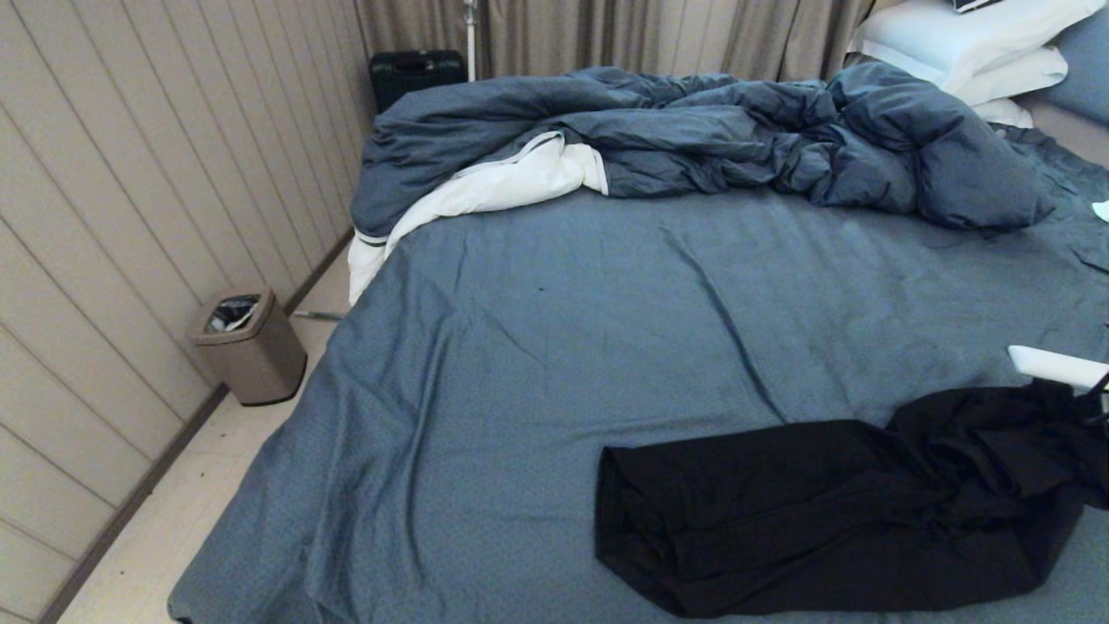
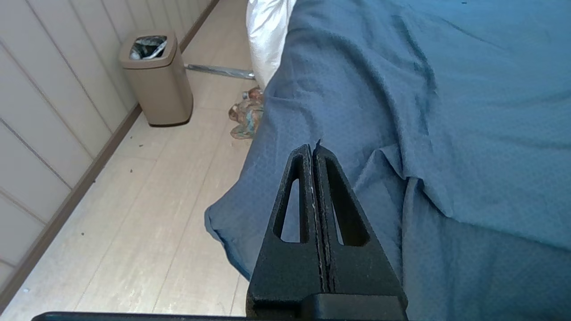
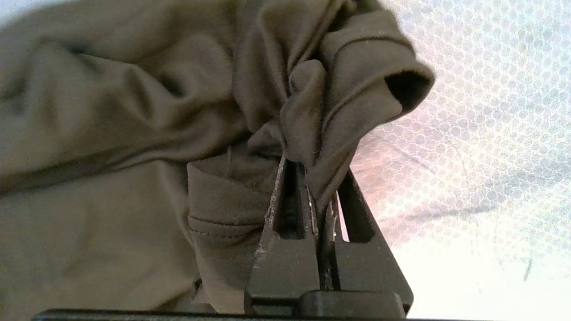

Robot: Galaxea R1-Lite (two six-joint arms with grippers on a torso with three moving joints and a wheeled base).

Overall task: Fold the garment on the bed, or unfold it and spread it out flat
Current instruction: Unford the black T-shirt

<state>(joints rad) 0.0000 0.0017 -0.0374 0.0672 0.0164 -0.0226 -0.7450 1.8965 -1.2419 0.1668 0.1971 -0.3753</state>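
The garment [image 1: 780, 511], a black T-shirt, lies bunched in a long roll on the near right part of the bed [image 1: 606, 303]. Its right end is lifted and gathered at the picture's edge, just below the white link of my right arm [image 1: 1053, 366]. In the right wrist view my right gripper [image 3: 314, 178] is shut on a pinched fold of the garment [image 3: 134, 111], with a hemmed edge curling over the fingertips. My left gripper [image 2: 312, 147] is shut and empty, parked over the bed's [image 2: 446, 111] hanging sheet corner near the floor.
A dark-blue duvet [image 1: 736, 130] with white lining is heaped across the far side, with white pillows [image 1: 962, 43] at the back right. A tan bin [image 1: 247, 347] [image 2: 156, 78] stands by the panelled wall, a black case [image 1: 414, 74] at the curtain, and a crumpled bundle [image 2: 245, 116] on the floor.
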